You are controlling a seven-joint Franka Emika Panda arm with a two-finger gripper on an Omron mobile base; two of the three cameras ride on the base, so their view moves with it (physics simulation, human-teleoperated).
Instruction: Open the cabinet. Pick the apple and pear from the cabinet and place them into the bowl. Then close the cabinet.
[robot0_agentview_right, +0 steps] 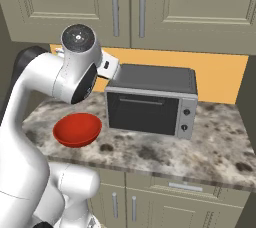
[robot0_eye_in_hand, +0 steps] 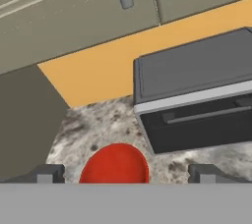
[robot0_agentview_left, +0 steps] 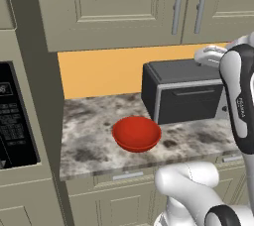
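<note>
Cabinet (robot0_agentview_right: 130, 7) doors are seen shut above the counter (robot0_agentview_right: 215, 147), with two long vertical bar handles side by side at the centre seam: the left handle (robot0_agentview_right: 115, 6) and the right handle (robot0_agentview_right: 142, 7). Apple and pear cannot be seen (they are presumably behind the doors, though this cannot be confirmed). A red bowl (robot0_agentview_left: 136, 133) sits on the counter just left of a dark oven (robot0_agentview_right: 150, 99), near but apart from it, and is empty as far as can be told.

The tool (robot0_eye_in_hand: 125, 173) is held wide open with nothing between its fingertips (robot0_eye_in_hand: 47, 173); in the hand view it is aimed down over the bowl and the oven front, well below the handles. The opening step is judged not yet begun.

A stiff, hinged panel is expected of each door, light enough to swing but constrained to an arc, so a pull straight out would be resisted. Each handle is judged rigid and smooth, perhaps slippery, and is best taken across its bar near mid-height, with the fingers closed on either side of it. The fruit, once reached, is likely to be firm, light and prone to rolling; the pear is better gripped at its wide body than at its narrow neck.
</note>
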